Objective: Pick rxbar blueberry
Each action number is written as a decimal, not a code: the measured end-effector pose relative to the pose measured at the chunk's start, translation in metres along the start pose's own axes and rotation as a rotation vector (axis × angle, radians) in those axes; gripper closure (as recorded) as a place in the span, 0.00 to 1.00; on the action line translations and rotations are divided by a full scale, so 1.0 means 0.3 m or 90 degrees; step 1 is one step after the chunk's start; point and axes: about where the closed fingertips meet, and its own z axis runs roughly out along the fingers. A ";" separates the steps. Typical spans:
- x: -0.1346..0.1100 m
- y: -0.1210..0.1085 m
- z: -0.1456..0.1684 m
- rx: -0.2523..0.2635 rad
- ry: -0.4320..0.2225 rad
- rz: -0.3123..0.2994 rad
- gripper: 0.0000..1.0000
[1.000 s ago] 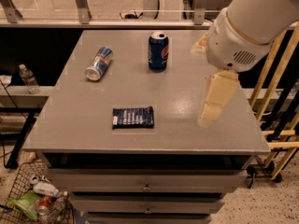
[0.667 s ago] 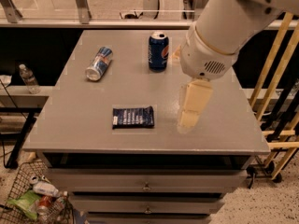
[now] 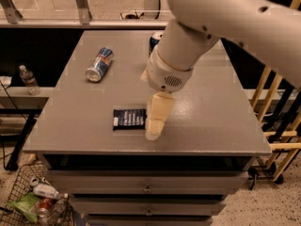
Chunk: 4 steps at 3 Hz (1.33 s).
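Just beside jaws — rxbar blueberry [image 3: 128, 118]

One view: high, off the tabletop [image 3: 211, 119] 6 o'clock edge, facing 12, mid-range; jaws hang centre-frame.

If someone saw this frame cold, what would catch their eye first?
The big white arm filling the upper right dominates, its cream gripper hanging at the right end of the rxbar blueberry, which lies flat near the front edge of the grey table. A silver-blue can lies on its side at back left; a blue can peeks out behind the arm.
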 end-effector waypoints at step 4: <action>-0.044 -0.069 0.215 -0.013 -0.021 0.012 0.18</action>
